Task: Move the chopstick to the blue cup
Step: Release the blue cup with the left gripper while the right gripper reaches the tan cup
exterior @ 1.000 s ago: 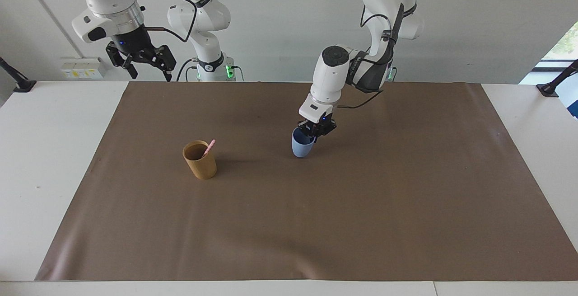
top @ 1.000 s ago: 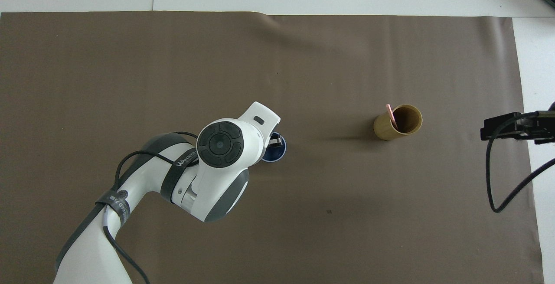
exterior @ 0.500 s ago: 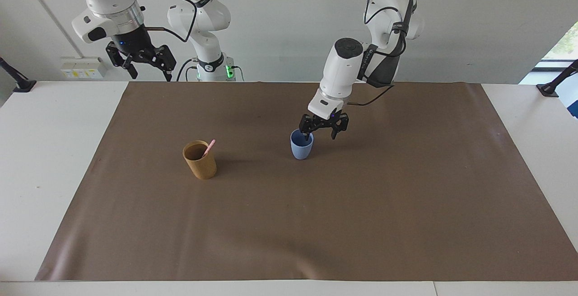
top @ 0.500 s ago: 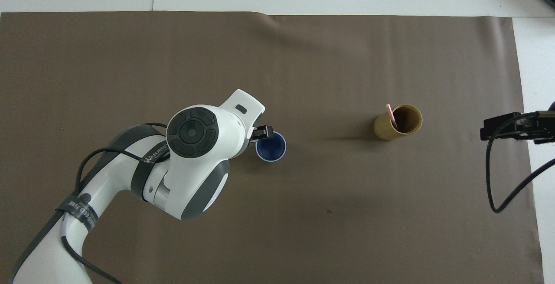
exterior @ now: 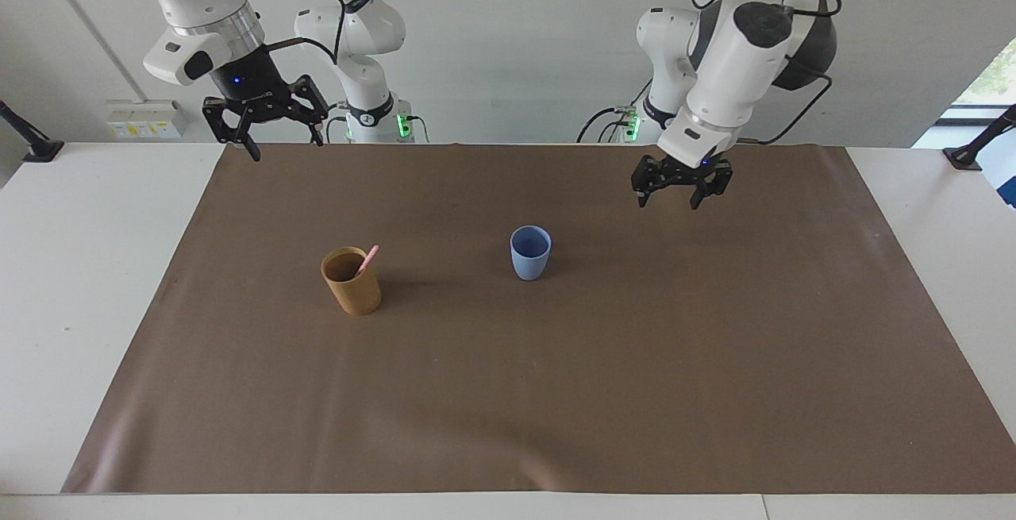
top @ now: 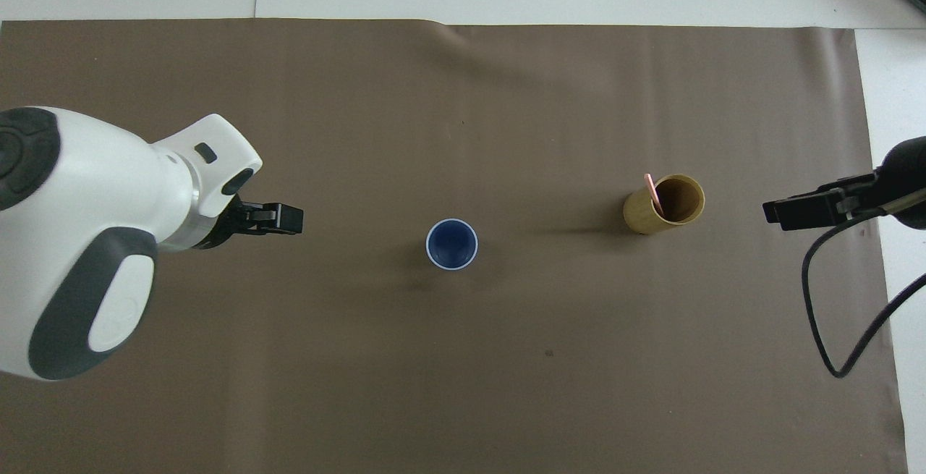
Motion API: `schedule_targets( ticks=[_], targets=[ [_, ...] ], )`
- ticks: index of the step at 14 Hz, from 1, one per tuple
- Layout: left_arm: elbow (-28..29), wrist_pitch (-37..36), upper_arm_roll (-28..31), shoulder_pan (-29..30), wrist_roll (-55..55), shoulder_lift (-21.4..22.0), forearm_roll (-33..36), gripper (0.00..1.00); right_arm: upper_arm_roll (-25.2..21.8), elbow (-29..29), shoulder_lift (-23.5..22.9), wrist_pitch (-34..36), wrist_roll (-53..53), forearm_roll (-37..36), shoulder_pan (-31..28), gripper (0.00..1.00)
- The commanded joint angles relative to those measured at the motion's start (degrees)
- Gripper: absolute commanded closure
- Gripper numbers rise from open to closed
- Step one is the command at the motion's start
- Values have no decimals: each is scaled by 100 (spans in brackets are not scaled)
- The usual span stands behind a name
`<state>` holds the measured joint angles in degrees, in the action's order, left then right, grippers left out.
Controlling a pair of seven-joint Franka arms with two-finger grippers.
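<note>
Facing view: my left gripper (exterior: 681, 186) has let go of the blue cup (exterior: 530, 252) and lifted away, fingers spread and empty, now over the brown mat (exterior: 714, 361) toward the left arm's end. The cup stands upright near the mat's middle, free to receive. The chopstick (exterior: 367, 259) still leans inside the tan cup (exterior: 351, 280), which stands toward the right arm's end. My right gripper (exterior: 271, 119) hangs open and empty over the middle of the mat's right-arm end; fetching the chopstick looks like its job next.
</note>
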<state>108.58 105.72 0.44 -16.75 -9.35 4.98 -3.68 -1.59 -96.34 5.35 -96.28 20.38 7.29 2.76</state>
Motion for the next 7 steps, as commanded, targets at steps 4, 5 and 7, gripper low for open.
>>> schedule_targets(
  ticks=[4,5,7],
  targets=[
    [-1662,-1569,-70,1032,1434,-216,104,0,10,-947,89,-1146,2045,965,-21,0],
    [-1908,-1772,-70,1129,1584,-295,104,0,10,-1035,36,-1304,2423,1150,-30,0],
    [-2313,-2106,-70,1244,1621,-497,156,0,10,-1184,-52,-1647,2882,1371,-13,0]
  ],
)
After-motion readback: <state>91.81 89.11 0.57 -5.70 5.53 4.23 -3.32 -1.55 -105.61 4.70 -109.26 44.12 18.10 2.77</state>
